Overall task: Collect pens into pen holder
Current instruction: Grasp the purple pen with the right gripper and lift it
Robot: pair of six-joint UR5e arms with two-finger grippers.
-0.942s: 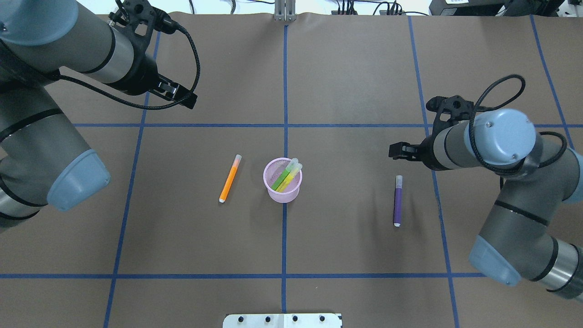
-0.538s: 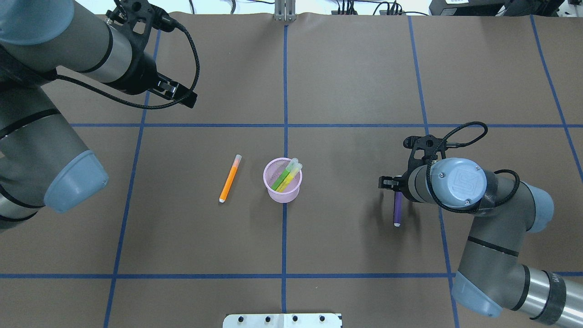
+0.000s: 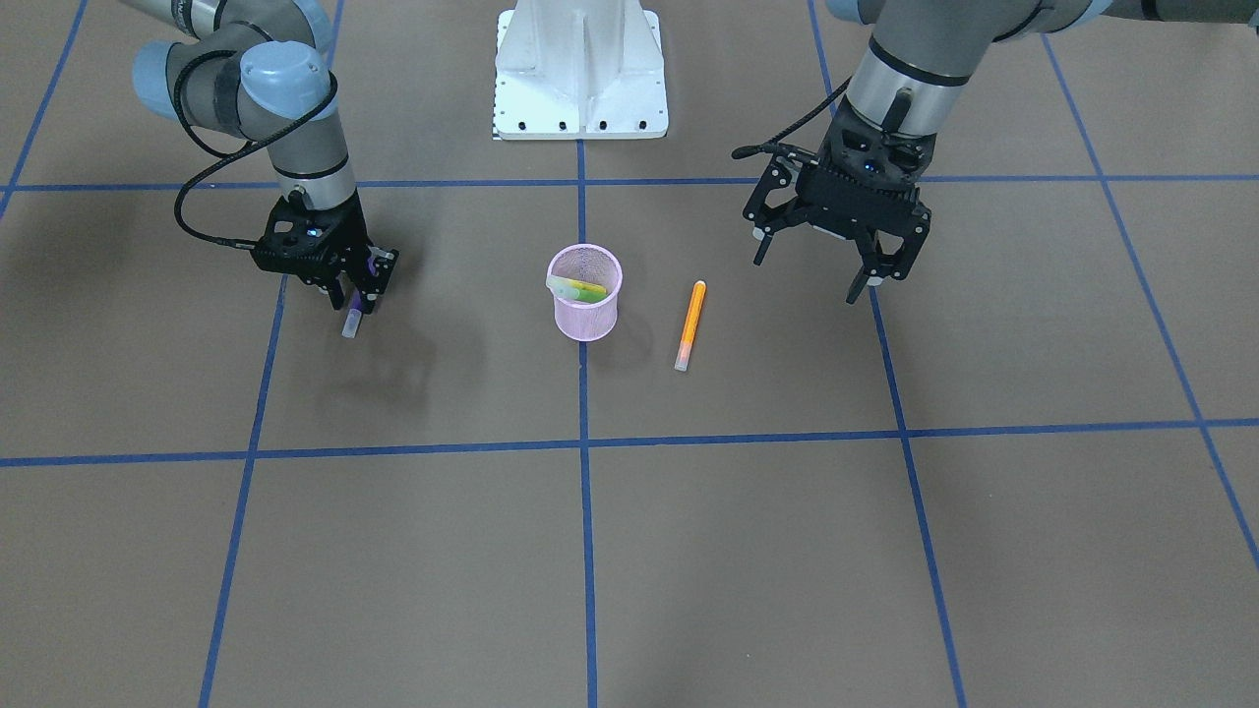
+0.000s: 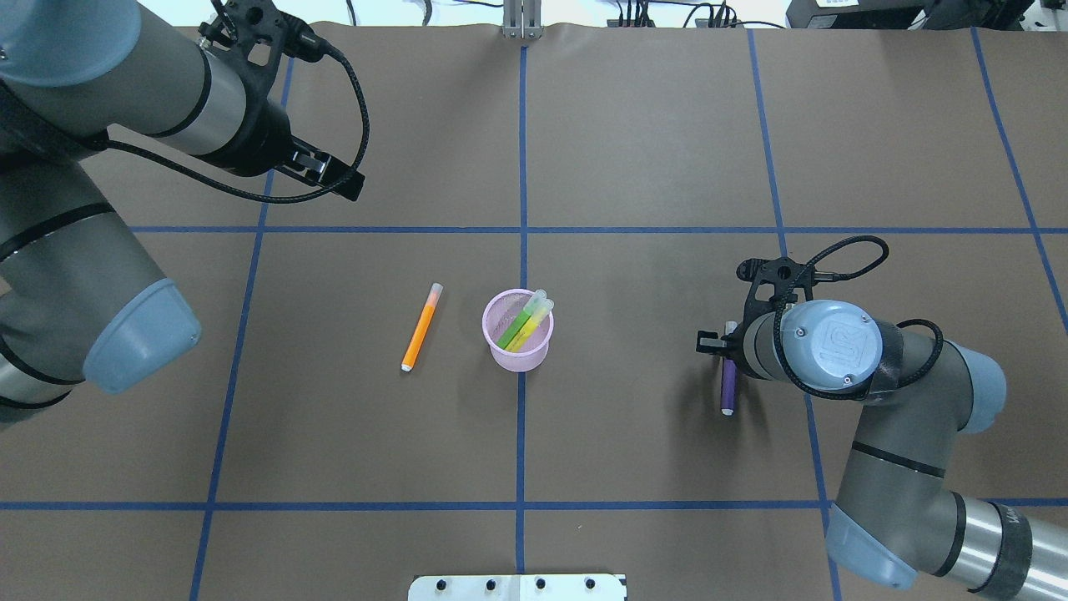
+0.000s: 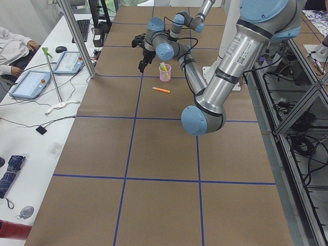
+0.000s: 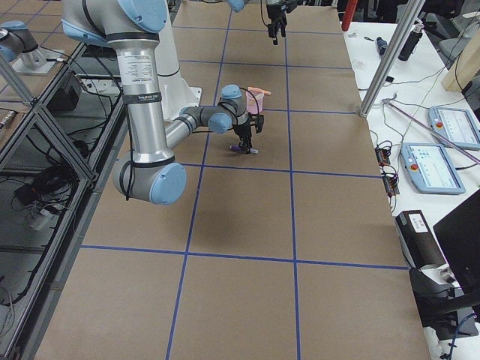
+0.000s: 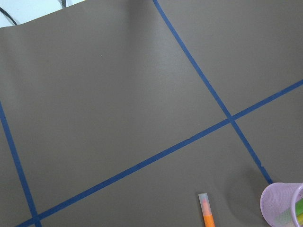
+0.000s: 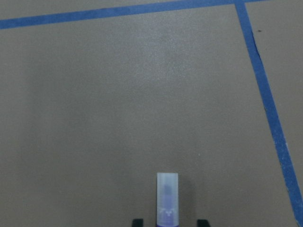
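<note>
The pink mesh pen holder stands upright at the table's middle, also in the front view. The green and yellow pens lean inside it. The orange pen lies flat just left of the cup, also in the left wrist view. The purple pen lies flat to the right. My right gripper is down over its capped half. In the right wrist view the cap sits between two fingertips with gaps on both sides, and the gripper is closing. My left gripper is open and empty, raised beyond the orange pen.
The white robot base is at the table's near edge. Blue tape lines grid the brown table cover. A person and desks with tablets are beside the table's far long side.
My right arm swung toward the robot and down, bringing the gripper over the purple pen, then settled slightly lower. The pen has not moved. The left arm has barely moved.
</note>
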